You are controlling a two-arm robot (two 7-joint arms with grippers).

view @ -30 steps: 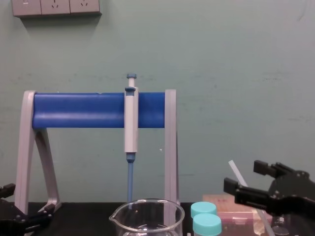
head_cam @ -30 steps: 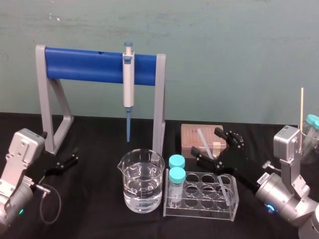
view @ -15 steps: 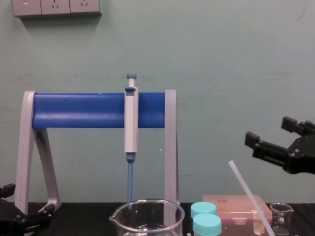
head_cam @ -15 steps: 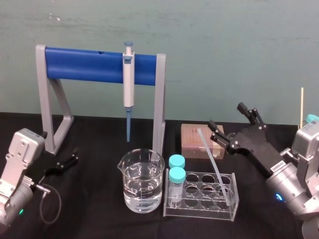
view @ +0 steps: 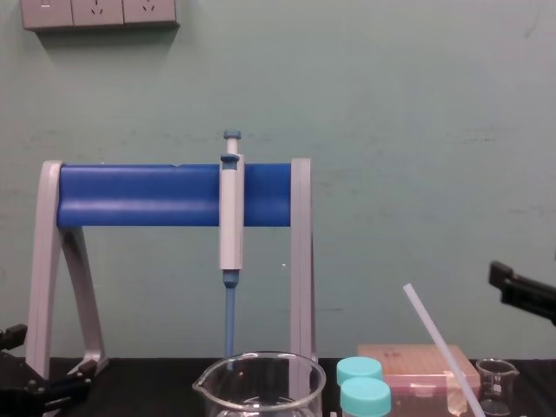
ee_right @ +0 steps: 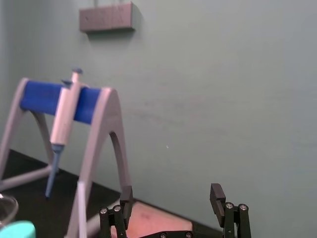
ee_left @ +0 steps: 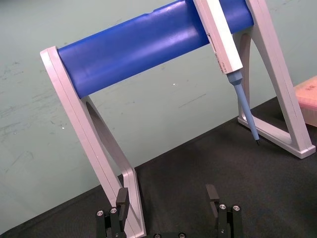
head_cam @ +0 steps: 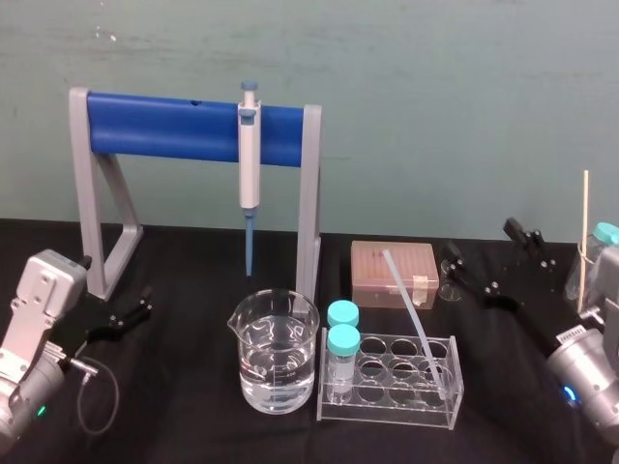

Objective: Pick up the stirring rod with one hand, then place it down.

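Stirring rod (head_cam: 414, 319) stands slanted in the clear tube rack (head_cam: 387, 411): lower end in a right-hand well, upper end leaning left, in front of the pink box (head_cam: 372, 275).
Head view: right gripper (head_cam: 477, 240) in the air right of the rod, apart from it, fingers spread, empty. Left gripper (head_cam: 143, 304) low at far left by the pipette stand (head_cam: 97, 193).
Left wrist view: left fingers (ee_left: 122, 197) spread, nothing between.
Right wrist view: right fingers (ee_right: 216, 193) spread, nothing between.
Chest view: rod (view: 439, 347) rises slanted right of the blue-capped tubes (view: 365, 395).
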